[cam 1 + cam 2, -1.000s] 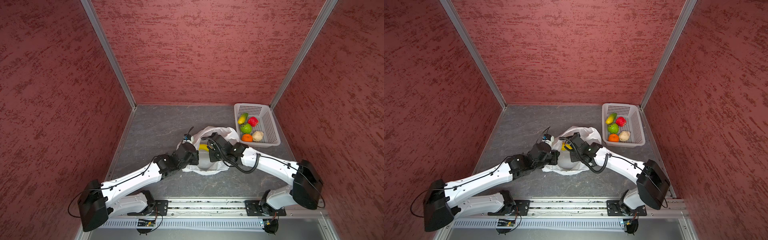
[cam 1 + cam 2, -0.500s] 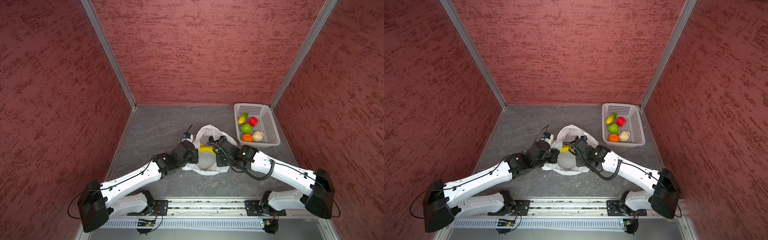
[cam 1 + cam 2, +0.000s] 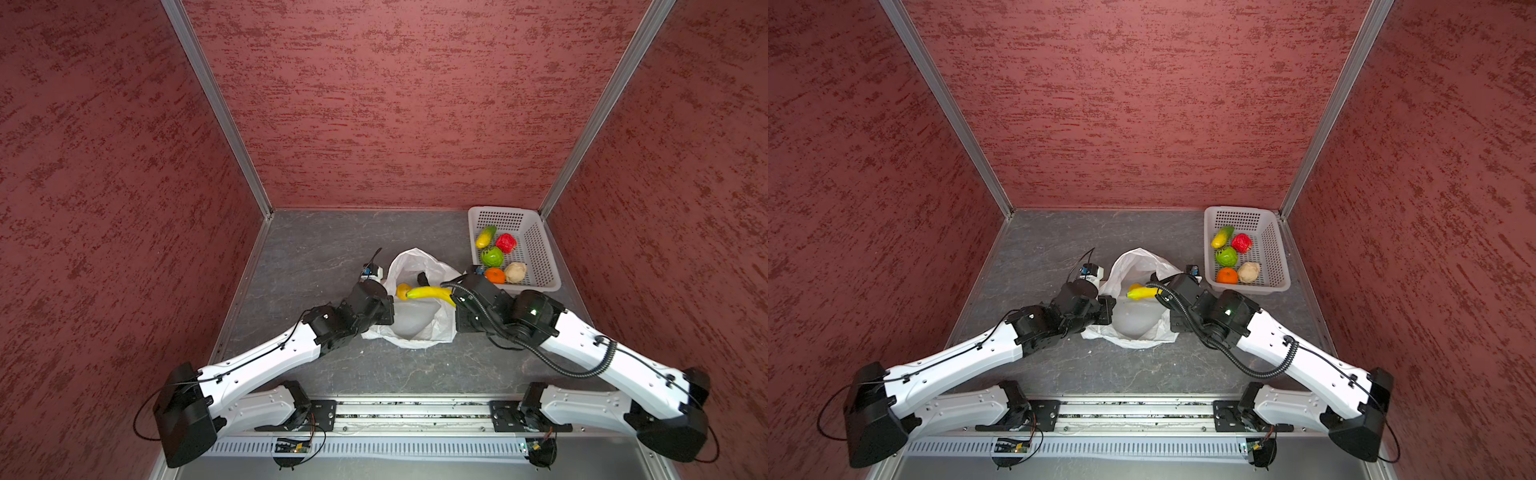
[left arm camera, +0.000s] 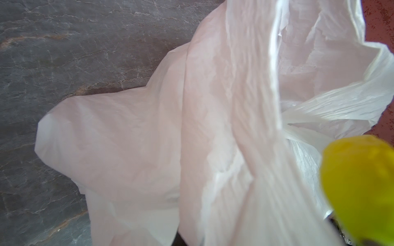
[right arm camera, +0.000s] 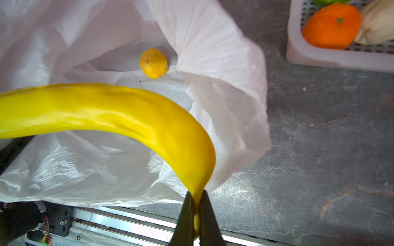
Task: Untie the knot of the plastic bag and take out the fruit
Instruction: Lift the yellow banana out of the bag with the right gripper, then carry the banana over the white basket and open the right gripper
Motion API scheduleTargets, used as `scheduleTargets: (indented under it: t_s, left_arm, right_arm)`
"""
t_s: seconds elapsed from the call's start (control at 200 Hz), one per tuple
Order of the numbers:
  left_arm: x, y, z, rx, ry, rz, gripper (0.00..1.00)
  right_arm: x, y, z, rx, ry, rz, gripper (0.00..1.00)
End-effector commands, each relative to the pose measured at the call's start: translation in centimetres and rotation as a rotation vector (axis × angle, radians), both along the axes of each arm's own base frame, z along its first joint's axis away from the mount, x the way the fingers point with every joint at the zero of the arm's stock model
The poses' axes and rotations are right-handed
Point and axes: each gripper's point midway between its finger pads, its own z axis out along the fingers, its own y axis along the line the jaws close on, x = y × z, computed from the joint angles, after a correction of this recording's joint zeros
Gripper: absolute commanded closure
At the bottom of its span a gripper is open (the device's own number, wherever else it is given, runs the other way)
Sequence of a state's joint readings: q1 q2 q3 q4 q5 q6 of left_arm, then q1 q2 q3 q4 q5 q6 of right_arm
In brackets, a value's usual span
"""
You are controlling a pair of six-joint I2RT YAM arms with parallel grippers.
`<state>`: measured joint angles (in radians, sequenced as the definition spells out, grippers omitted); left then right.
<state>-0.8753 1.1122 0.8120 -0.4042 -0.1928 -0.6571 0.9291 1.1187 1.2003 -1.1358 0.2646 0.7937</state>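
Five fruit [image 3: 493, 257] already in basket [image 3: 538, 266]. Right hand [image 5: 196, 199] pinching banana [image 5: 106, 110] by stem, above open plastic bag [image 3: 415, 326]; left hand [image 3: 384, 309] clenched, seemingly on bag rim. Next: carry banana to basket, then fetch small orange piece [image 5: 154, 63] inside.

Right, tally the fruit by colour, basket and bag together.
Yellow: 1, banana
Yellow-green: 1, oblong fruit
Red: 1, berry
Green: 1, apple
Orange: 1, orange
Yellow-orange: 1, small fruit in the bag
Beige: 1, round fruit
Total: 7. Dark shape in bag unclear, uncounted.
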Motion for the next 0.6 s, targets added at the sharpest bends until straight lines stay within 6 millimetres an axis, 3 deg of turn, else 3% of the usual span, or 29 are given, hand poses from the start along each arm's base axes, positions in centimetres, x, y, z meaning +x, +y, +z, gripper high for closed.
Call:
scheduleTargets:
  t_s: [0.0, 0.155, 0.296, 0.441, 0.596]
  left_arm:
    - [0.3, 0.1, 0.5, 0.002, -0.019, 0.002, 1.0]
    - [0.2, -0.3, 0.4, -0.003, -0.015, -0.008, 1.0]
    - [0.3, -0.4, 0.3, -0.004, -0.012, -0.014, 1.0]
    - [0.2, -0.6, 0.3, -0.01, -0.009, -0.02, 1.0]
    - [0.2, -0.9, 0.3, -0.02, -0.007, -0.03, 1.0]
  right_arm:
    - [0.3, -3.1, 2.5, -0.035, -0.057, -0.099, 1.0]
    - [2.8, -5.9, 4.8, -0.039, -0.125, -0.172, 1.0]
    - [6.3, -9.2, 5.9, -0.034, -0.177, -0.267, 1.0]
    - [10.4, -12.4, 5.3, -0.05, -0.198, -0.356, 1.0]
    - [15.5, -16.1, 2.8, 0.001, -0.206, -0.476, 1.0]
